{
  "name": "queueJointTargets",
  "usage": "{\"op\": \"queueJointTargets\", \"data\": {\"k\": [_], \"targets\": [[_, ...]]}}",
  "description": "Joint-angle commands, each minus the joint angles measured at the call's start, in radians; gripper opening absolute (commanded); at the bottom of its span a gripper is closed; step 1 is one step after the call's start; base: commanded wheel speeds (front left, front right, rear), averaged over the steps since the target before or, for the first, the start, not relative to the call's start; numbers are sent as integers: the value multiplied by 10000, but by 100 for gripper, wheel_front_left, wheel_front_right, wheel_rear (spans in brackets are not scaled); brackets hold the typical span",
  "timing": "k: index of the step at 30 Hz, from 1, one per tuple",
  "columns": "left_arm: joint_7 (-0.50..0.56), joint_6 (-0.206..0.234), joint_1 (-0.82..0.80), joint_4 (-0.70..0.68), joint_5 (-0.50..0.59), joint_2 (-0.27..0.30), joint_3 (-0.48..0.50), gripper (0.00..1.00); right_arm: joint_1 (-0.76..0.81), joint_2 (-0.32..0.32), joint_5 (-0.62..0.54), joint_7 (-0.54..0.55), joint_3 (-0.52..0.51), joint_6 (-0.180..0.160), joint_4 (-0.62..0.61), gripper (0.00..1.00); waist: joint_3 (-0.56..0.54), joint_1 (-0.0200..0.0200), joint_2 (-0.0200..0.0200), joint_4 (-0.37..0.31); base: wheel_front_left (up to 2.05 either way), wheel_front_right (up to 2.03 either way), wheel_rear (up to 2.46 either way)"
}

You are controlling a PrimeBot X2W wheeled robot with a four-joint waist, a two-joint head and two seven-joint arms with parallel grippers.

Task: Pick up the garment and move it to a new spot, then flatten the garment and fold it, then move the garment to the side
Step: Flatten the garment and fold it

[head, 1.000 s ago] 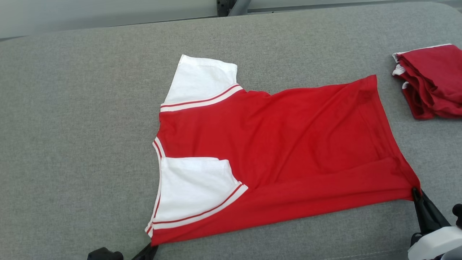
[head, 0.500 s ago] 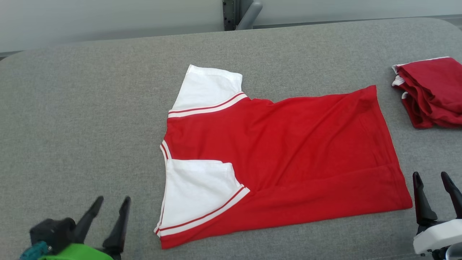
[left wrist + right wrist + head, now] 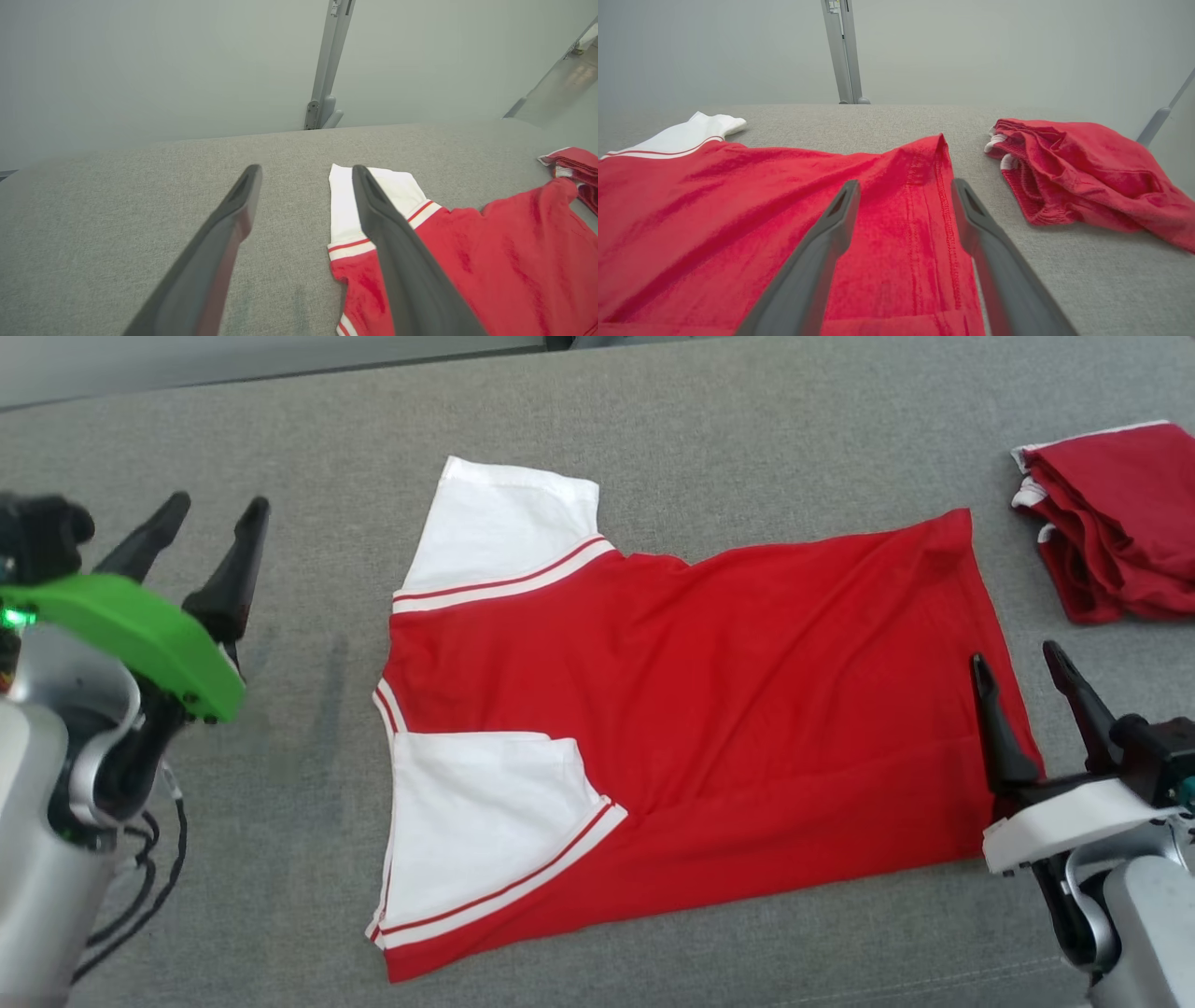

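A red short-sleeved shirt with white sleeves and red-and-white striped trim (image 3: pixel 728 691) lies spread in the middle of the grey fabric-covered tabletop (image 3: pixel 747 420), with its collar end toward the robot's left and its hem toward the right. The far white sleeve sticks out flat toward the back edge, while the near white sleeve lies folded in over the red body. Long, shallow creases run across the red cloth. The left gripper (image 3: pixel 217 504) hangs over bare tabletop to the left of the shirt, apart from it, with its two dark fingers spread wide and nothing between them. In the left wrist view this gripper (image 3: pixel 306 169) points toward the back edge, and the shirt's collar end (image 3: pixel 467 261) lies off to one side of it. The right gripper (image 3: pixel 1016 655) is at the shirt's hem, its fingers also wide apart and holding nothing. In the right wrist view the stitched hem edge (image 3: pixel 945 224) runs up between the fingers of that gripper (image 3: pixel 905 183). A crumpled dark red garment (image 3: pixel 1120 523) sits near the right edge of the tabletop, beyond the hem and not touching the shirt. A grey metal post (image 3: pixel 840 46) stands behind the tabletop.
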Motion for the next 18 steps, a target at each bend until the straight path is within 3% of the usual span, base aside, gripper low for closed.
{"op": "queueJointTargets", "data": {"k": [1,10,14,18], "targets": [[559,-265,-913,479,-207,-121,-191,100,-392,-69,-77,-27,89,-15,47,100,765,0,-1,-476,0,0,0],[3644,-1003,-4856,3553,-11,-534,-1275,100,-1569,329,-211,-25,261,-15,69,100,1955,0,-1,-1242,0,0,0],[4953,-1134,-5879,4564,-44,-626,-1680,100,-1805,629,-90,-25,124,-15,83,100,2315,0,-1,-1531,0,0,0],[5479,-1222,-6449,5094,42,-754,-1894,100,-1870,835,-115,-25,145,-15,31,100,2614,0,-1,-1790,0,0,0]]}}
